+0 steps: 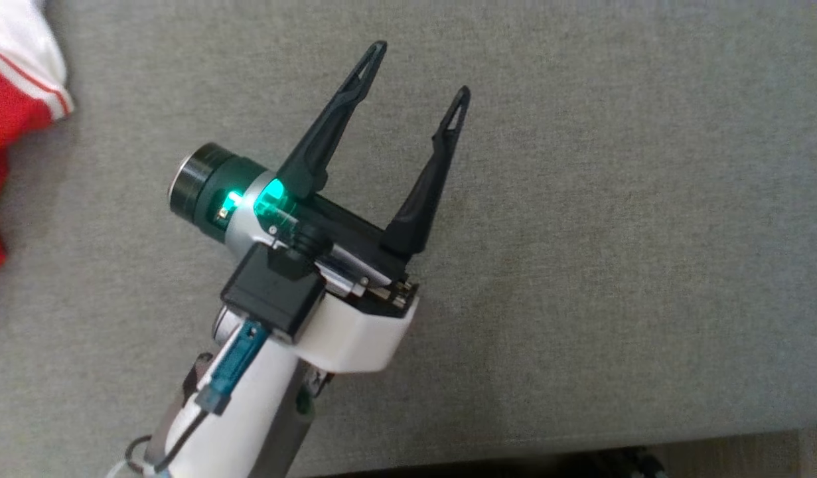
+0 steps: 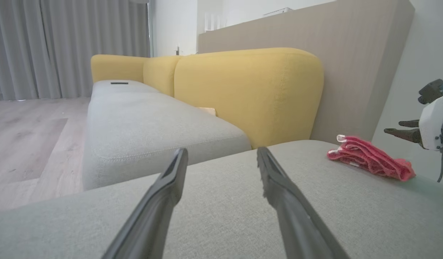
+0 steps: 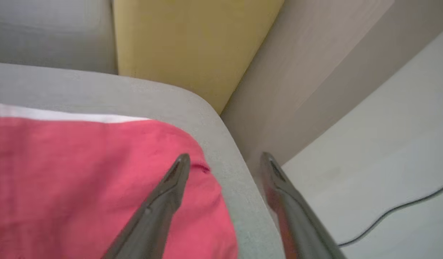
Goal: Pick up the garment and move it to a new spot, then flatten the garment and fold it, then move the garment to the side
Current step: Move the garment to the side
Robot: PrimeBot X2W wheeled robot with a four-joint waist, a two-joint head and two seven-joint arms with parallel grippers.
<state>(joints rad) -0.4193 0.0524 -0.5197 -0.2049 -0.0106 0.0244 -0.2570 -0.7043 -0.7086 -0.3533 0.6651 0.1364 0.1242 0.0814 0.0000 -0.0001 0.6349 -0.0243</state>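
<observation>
Showing yellow sofa back (image 2: 243, 93), garment (image 2: 369, 160) alongside: left wrist view.

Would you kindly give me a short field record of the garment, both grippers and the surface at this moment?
garment: red fabric garment with white trim, folded in layers near a corner of the cushion
surface: grey fabric sofa cushion
left gripper: open, empty, over bare cushion
right gripper: open, over the garment's edge, holding nothing
backdrop: yellow upholstered backrest
</observation>
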